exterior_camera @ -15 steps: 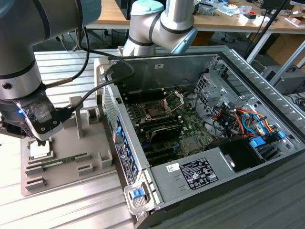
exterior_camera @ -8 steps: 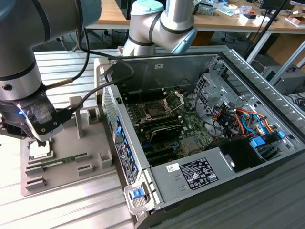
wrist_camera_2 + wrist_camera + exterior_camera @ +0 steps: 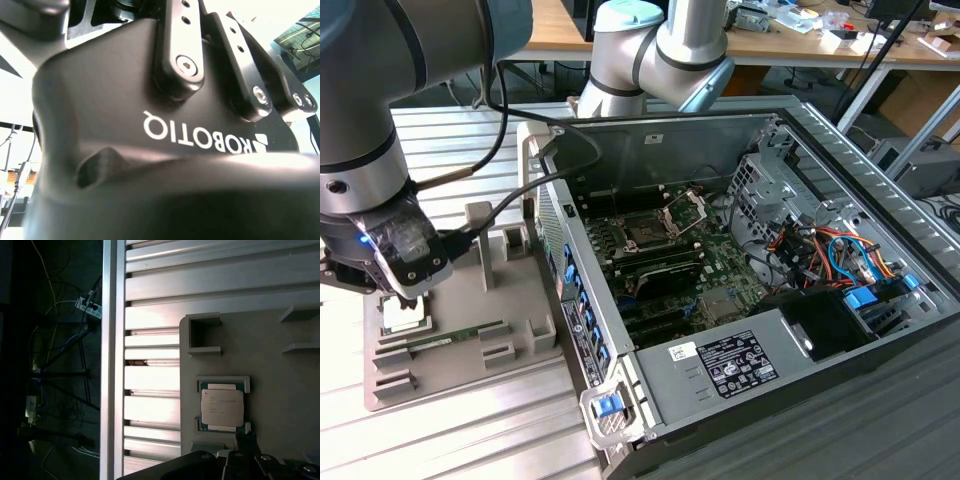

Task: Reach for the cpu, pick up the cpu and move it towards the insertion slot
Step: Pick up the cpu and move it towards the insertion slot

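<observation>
The exterior view looks down slantwise from afar over the bench (image 3: 470,440) and open computer case (image 3: 650,135), sharing the grey holder (image 3: 520,300) with the near, downward-facing first wrist view; the second wrist view sits hard against the pincer's black housing (image 3: 150,125).

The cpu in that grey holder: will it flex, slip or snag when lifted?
Probably stiff: the cpu looks like a thin flat plate with a metal top. That smooth top may be slippery. It sits low between raised lips of the grey holder, so a sideways push would likely jam it.
</observation>
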